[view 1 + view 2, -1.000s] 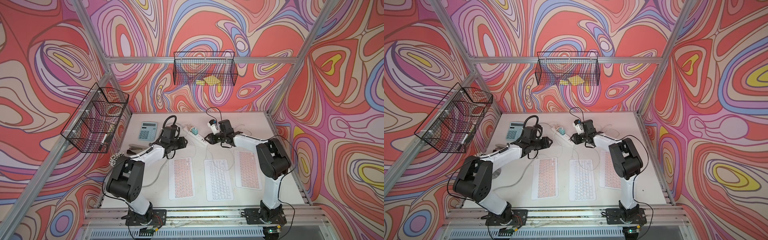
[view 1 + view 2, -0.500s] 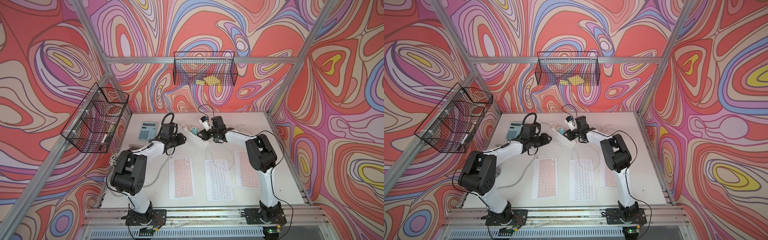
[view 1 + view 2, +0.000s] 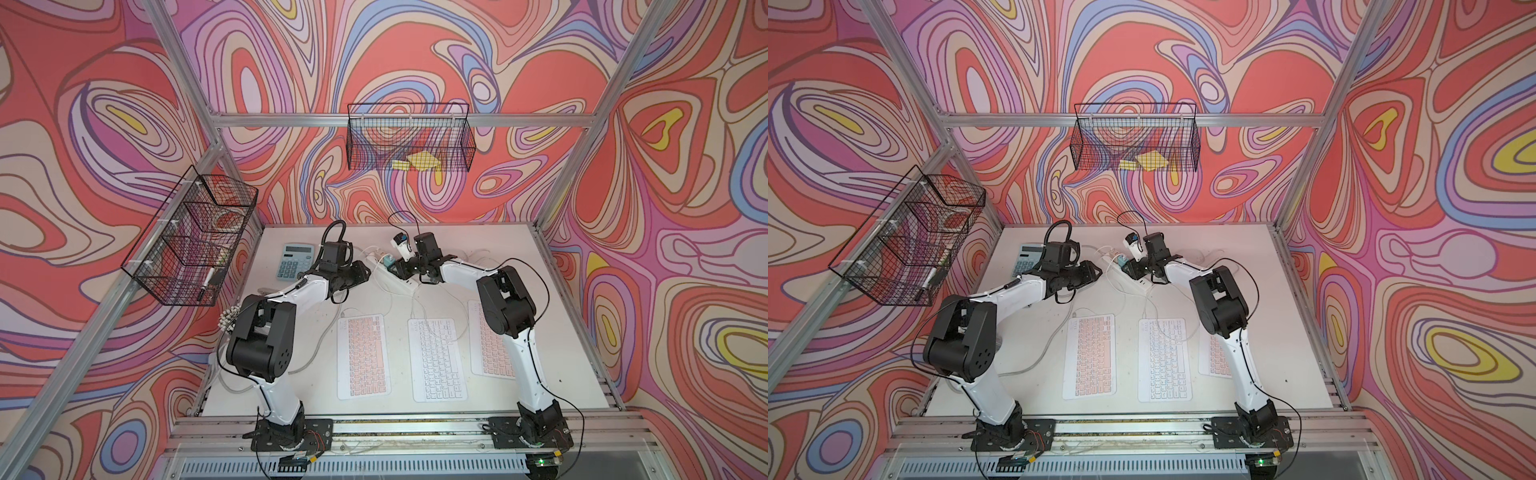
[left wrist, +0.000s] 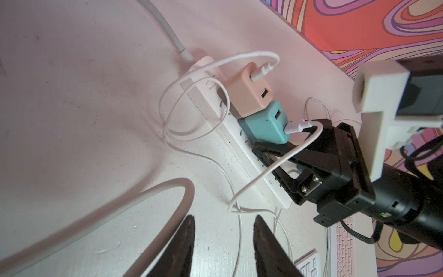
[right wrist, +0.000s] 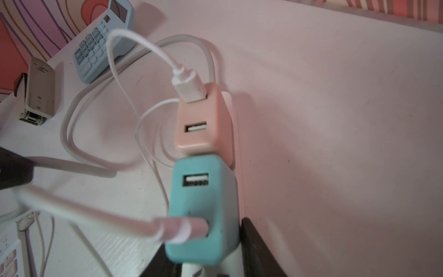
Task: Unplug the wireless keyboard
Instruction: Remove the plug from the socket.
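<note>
Three flat keyboards lie side by side: a pink one (image 3: 363, 357), a white one (image 3: 435, 359) and a second pink one (image 3: 490, 340). Thin white cables run from them toward a white power strip (image 4: 239, 144). A pink charger (image 4: 247, 93) and a teal charger (image 4: 263, 127) stand in the strip, each with a white USB plug in it. My right gripper (image 5: 199, 239) is open, its fingers on either side of the teal charger (image 5: 201, 208) over the strip. My left gripper (image 4: 224, 218) hovers open over the bare table just short of the strip, holding nothing.
A blue calculator (image 3: 296, 259) and a stapler (image 5: 39, 91) sit at the back left. The strip's thick grey cord (image 4: 96, 215) loops past my left fingers. Wire baskets (image 3: 409, 143) hang on the back and left walls. Thin cables cross the table between strip and keyboards.
My right gripper has swung left from beside the strip onto the teal charger. My left gripper has edged slightly toward the back. Both openings look unchanged.
</note>
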Robot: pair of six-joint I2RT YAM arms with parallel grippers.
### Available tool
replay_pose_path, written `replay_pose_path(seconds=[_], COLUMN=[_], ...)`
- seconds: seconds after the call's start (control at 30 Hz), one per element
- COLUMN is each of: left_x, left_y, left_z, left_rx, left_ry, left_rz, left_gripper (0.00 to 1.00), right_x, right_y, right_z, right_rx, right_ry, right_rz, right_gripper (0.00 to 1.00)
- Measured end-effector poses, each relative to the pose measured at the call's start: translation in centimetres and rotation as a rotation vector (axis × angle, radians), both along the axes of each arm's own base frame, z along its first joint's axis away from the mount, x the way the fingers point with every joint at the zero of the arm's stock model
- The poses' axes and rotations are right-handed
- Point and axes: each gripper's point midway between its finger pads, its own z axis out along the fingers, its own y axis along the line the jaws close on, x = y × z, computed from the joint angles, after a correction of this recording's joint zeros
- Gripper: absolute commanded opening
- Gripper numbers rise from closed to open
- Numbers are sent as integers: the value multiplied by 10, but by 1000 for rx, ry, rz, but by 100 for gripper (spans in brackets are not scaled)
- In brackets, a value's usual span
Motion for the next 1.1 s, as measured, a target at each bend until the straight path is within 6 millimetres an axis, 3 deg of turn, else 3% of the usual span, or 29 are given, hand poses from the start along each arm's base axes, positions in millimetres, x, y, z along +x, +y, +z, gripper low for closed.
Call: replay_pose_path(seconds=[0.2,0.37,0.6,1.1], left_x=[0,1,4,20], left_y=[-1,-2,-4,-21], left_z=[-9,-14,-18,-40], left_rx=[-6,-10,-22,-37], left_ry=[25,41,55,109], left_rz=[1,3,7,52], left_gripper=[42,41,40,39], right_x=[4,5,6,4], right_y=[1,4,5,7], right_z=[1,4,5,4], right_rx=[-5,-6,-13,-68], right_ry=[-20,-46,-66,-129], right_rz=[-12,-11,-3,8], right_gripper=[35,47,35,29])
